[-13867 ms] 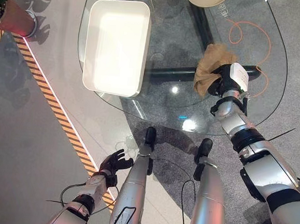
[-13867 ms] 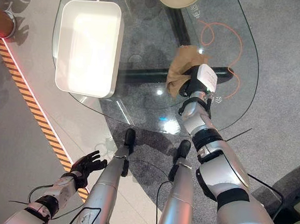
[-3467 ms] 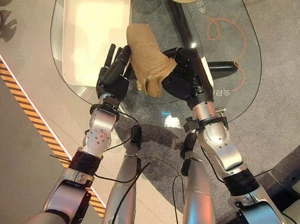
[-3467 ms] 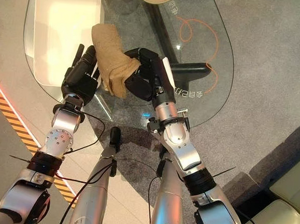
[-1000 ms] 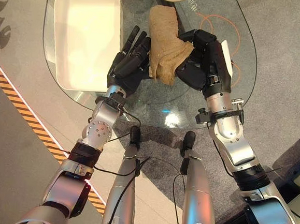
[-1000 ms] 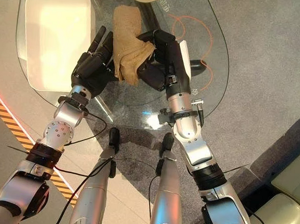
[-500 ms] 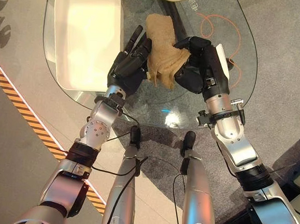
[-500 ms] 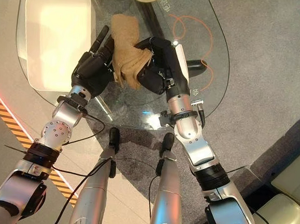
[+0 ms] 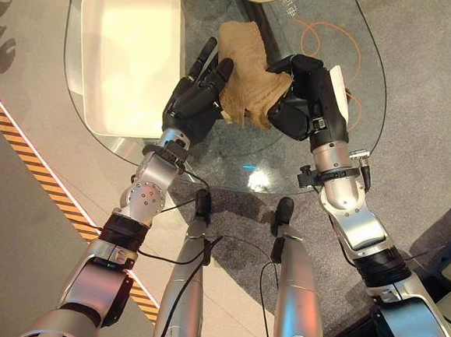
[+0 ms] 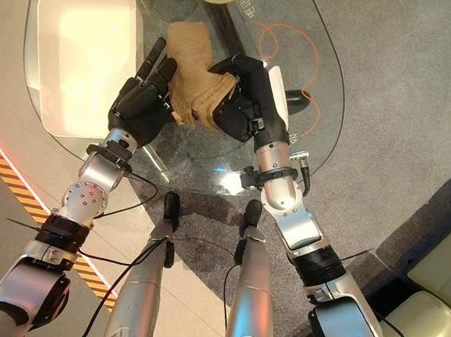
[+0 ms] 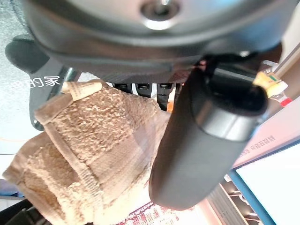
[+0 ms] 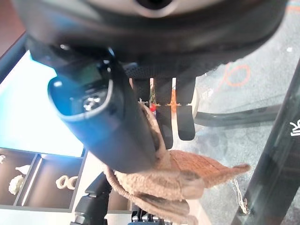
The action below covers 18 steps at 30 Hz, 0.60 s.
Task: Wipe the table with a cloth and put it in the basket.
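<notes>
Cloth (image 9: 248, 77) held between both hands above the glass desk (image 9: 353, 139).
Since a half-second earlier, left hand (image 9: 194, 96) fingers have stayed straight against it; right hand (image 9: 305, 97) fingers pinch it, tips hidden.

A showroom-like room: glass table (image 9: 354, 124), grey carpet (image 9: 435, 91), hazard-striped floor tape (image 9: 30, 165).

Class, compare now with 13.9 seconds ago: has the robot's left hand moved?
Yes. The left hand has risen from the floor's striped line to the cloth, beside the white basket.
</notes>
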### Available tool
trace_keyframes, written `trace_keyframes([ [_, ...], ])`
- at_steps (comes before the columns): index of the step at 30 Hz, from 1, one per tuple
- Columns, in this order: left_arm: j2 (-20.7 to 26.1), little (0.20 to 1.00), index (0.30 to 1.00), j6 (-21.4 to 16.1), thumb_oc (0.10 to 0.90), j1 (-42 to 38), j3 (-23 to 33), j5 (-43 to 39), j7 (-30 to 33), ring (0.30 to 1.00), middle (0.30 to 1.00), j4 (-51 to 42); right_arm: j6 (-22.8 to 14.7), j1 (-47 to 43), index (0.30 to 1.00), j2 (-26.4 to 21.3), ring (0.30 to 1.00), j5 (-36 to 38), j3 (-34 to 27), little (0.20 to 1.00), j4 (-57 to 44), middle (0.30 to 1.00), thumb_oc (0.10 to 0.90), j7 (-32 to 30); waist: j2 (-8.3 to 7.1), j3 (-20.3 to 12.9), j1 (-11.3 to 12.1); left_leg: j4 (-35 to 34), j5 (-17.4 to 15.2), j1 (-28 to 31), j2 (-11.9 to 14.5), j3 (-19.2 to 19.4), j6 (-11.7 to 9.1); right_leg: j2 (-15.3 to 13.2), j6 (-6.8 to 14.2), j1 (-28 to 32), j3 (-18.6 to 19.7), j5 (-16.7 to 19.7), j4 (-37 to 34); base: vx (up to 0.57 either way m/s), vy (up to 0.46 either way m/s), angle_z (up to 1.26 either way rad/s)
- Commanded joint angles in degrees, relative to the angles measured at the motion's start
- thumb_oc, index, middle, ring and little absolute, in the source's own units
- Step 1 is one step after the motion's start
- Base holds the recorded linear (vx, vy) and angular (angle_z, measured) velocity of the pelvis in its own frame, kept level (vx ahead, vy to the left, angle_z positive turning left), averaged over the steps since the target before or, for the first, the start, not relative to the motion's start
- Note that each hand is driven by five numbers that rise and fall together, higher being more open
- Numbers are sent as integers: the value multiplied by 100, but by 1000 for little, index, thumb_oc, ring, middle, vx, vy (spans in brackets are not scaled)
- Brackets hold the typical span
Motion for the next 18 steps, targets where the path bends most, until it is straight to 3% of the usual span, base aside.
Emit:
trace_keyframes([
  [1, 153, 900, 900, -136, 800, -661, 69, -149, -687, 900, 900, -886, -798, -820, 300, 1, 300, -197, -324, 200, -798, 300, 100, -103, -18, -158, 1, 347, -441, 82, -243, 415, 471, 267, 36, 300, 149, 187, -429, 0, 0, 0],
  [18, 187, 900, 900, -7, 800, -771, -138, -191, -917, 900, 900, -833, -509, -1091, 300, -107, 300, -450, 76, 200, -712, 300, 100, 197, -5, -158, 31, 309, -451, 154, -246, 429, 476, 221, 54, 370, 115, 203, -489, 0, 0, 0],
])
